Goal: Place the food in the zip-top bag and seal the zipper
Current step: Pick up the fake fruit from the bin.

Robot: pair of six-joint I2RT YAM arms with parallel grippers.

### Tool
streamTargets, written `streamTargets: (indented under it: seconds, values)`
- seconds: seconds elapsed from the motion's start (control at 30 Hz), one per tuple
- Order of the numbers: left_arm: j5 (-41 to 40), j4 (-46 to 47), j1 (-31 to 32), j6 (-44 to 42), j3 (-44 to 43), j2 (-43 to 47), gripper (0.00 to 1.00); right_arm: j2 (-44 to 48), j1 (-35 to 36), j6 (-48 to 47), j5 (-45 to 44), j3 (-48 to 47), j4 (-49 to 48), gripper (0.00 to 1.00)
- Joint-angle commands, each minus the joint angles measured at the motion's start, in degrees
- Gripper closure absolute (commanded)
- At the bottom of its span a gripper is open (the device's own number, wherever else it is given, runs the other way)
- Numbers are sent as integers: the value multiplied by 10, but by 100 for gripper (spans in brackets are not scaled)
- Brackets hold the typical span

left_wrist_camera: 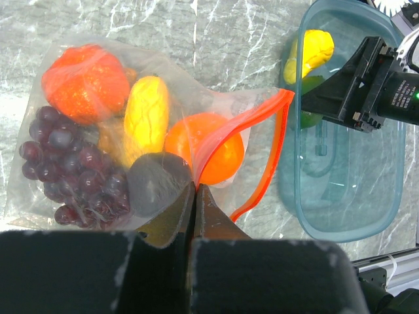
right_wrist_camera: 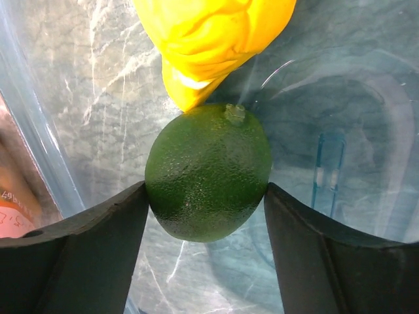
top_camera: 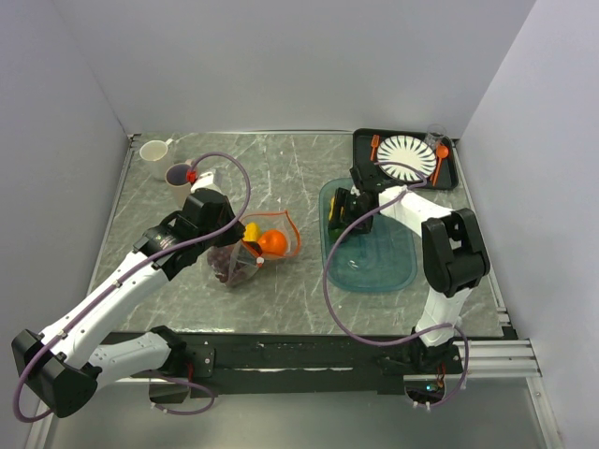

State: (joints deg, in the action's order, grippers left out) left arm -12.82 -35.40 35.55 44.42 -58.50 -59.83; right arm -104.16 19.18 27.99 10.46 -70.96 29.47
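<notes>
The clear zip-top bag (top_camera: 245,257) lies left of centre with its mouth open. In the left wrist view it (left_wrist_camera: 46,196) holds a red-orange piece (left_wrist_camera: 84,82), a yellow piece (left_wrist_camera: 149,112), an orange (left_wrist_camera: 219,154), a grape bunch (left_wrist_camera: 65,163) and a dark purple piece (left_wrist_camera: 156,184). The orange-red zipper (left_wrist_camera: 268,147) curves open toward the tray. My left gripper (left_wrist_camera: 195,188) is shut on the bag's mouth edge. My right gripper (right_wrist_camera: 206,191) sits inside the teal tray (top_camera: 379,267), its fingers against both sides of the green fruit (right_wrist_camera: 208,171). A yellow pear-like piece (right_wrist_camera: 209,39) touches the green fruit.
A black tray (top_camera: 363,140) with a white plate (top_camera: 404,157) and orange cutlery stands at the back right. Two cups (top_camera: 155,150) stand at the back left. In the left wrist view the right gripper (left_wrist_camera: 366,82) reaches over the teal tray (left_wrist_camera: 347,190).
</notes>
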Motion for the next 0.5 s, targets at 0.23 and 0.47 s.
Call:
streamTargets:
  seconds: [0.23, 0.47]
  values:
    - [0, 8, -1, 0, -8, 9, 99, 19, -5, 0, 16, 25, -32, 45]
    - [-1, 10, -1, 0, -4, 15, 99, 49, -4, -3, 32, 41, -33, 53]
